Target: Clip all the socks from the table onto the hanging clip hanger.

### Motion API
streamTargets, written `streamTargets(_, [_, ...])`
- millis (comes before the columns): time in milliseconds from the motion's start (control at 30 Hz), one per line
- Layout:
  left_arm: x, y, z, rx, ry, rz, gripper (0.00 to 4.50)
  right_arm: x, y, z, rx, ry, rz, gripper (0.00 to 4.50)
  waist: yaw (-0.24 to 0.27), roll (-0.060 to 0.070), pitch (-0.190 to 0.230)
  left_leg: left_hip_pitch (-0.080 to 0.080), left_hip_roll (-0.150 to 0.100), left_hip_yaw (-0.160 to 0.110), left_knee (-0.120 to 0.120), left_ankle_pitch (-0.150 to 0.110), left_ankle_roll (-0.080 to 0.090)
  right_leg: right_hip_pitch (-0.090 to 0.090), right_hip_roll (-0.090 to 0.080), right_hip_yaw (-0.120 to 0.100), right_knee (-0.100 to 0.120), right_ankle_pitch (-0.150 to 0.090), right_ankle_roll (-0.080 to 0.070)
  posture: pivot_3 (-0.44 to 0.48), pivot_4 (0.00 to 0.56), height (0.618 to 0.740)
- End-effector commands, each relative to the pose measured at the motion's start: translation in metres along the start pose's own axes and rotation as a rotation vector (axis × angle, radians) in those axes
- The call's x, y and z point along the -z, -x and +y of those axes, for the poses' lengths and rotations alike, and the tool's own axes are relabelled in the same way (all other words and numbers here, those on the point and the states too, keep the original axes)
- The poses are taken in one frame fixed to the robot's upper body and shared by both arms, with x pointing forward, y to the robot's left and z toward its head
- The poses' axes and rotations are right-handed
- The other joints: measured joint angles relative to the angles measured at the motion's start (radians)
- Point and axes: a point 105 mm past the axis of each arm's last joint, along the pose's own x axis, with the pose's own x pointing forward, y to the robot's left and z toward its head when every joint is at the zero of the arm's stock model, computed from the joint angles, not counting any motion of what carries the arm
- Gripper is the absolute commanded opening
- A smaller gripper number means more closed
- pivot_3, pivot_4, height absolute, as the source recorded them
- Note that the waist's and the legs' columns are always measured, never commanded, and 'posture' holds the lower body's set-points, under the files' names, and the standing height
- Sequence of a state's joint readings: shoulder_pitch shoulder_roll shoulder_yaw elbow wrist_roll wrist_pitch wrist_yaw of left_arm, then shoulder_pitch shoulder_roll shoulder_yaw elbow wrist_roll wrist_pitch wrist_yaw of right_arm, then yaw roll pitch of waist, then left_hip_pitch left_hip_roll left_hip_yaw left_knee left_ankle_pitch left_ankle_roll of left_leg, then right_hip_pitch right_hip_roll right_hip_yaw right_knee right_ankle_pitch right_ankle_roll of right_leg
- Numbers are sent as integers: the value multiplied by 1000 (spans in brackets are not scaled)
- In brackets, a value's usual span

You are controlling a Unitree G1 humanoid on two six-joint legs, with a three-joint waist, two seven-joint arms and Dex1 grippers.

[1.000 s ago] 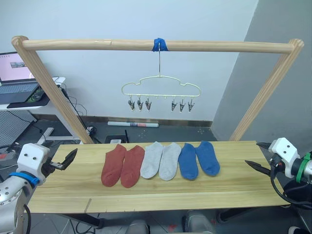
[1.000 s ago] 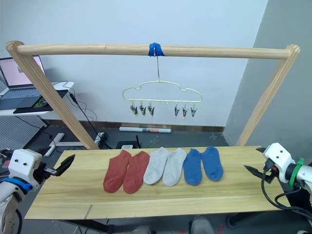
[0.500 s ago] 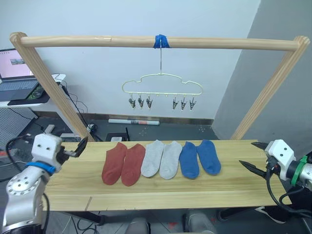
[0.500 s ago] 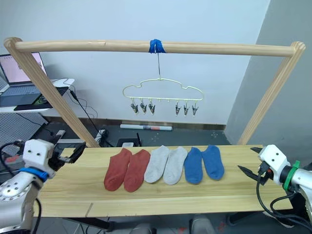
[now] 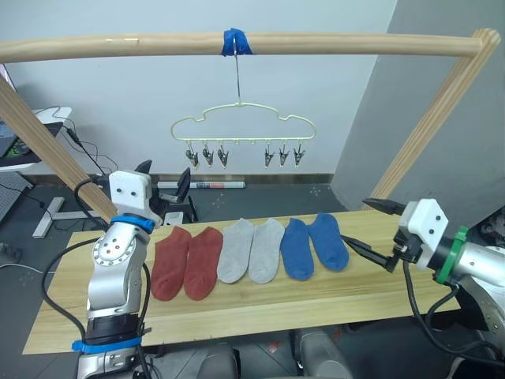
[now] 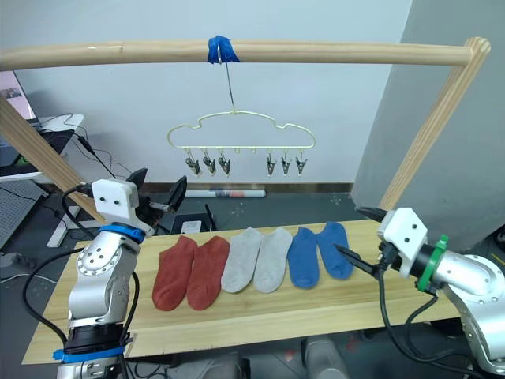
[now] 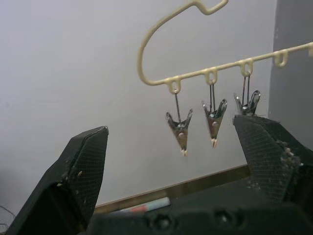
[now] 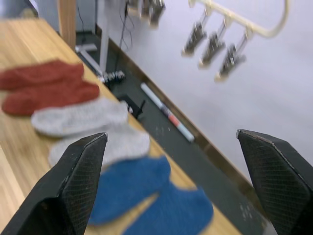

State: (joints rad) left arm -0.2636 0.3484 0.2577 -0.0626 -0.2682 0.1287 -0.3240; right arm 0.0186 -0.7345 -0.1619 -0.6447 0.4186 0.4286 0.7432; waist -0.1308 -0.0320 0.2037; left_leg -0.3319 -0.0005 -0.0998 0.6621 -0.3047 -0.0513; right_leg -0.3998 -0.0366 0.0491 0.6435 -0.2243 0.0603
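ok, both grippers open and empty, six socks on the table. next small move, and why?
Probably lower the right gripper onto the nearest blue sock. All six socks lie flat on the table, every clip on the clip hanger hangs empty, and the left gripper is raised toward the clips, not the socks.

L arm has swung up and inward: 1 s ago the left tool point(image 5: 164, 183) lay low over the table's point(image 5: 252, 300) far left end, fingers pointing toward the socks; now forearm stands near upright just beside the rust-red socks point(image 5: 186, 262), tool raised above table level, fingers spread and aimed up toward the clip hanger point(image 5: 243, 136), below its leftmost clips point(image 7: 182, 131).

R arm has come in from the table's right end: right tool point(image 5: 372, 230) now over the table edge, wide open, near the royal blue socks point(image 5: 314, 246), prev. well apart from them.
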Motion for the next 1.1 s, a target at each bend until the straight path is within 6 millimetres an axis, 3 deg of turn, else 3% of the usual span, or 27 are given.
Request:
streamTargets(33, [-7,-3,4,-21,33,-29,4087,-10,-1,4,-4,6,-25,4500,-4,0,5,-4,0,0,0,0,0,-4,0,0,0,0,0,-271,233,740])
streamTargets(100, [-7,-5,4,-21,42,-33,3664,-10,-2,5,-7,4,-23,4500,-6,2,10,-9,0,-2,1,0,0,-8,0,-1,0,1,0,-271,235,740])
streamTargets(300, [-8,-16,0,4,12,-39,1852,-17,-8,6,-22,6,-51,4500,-8,2,30,-14,-1,-4,1,0,0,-11,-1,-3,-1,1,0,-272,244,740])
streamTargets(533, [-8,-29,1,6,-9,-52,1852,-25,-15,9,-42,13,-72,4500,-9,2,40,-15,-1,-5,1,0,0,-12,-1,-4,-1,1,0,-276,251,740])
streamTargets(833, [-5,-43,-12,78,30,-53,1852,-35,-21,15,-64,23,-95,4500,-9,-1,49,-16,-1,-5,1,0,0,-13,-1,-5,-1,1,0,-287,252,740])
streamTargets(1100, [-7,-52,-5,43,10,-74,1852,-42,-25,14,-67,27,-109,4500,-11,-2,50,-18,-1,-6,1,0,0,-16,-1,-5,-1,1,0,-290,250,740])
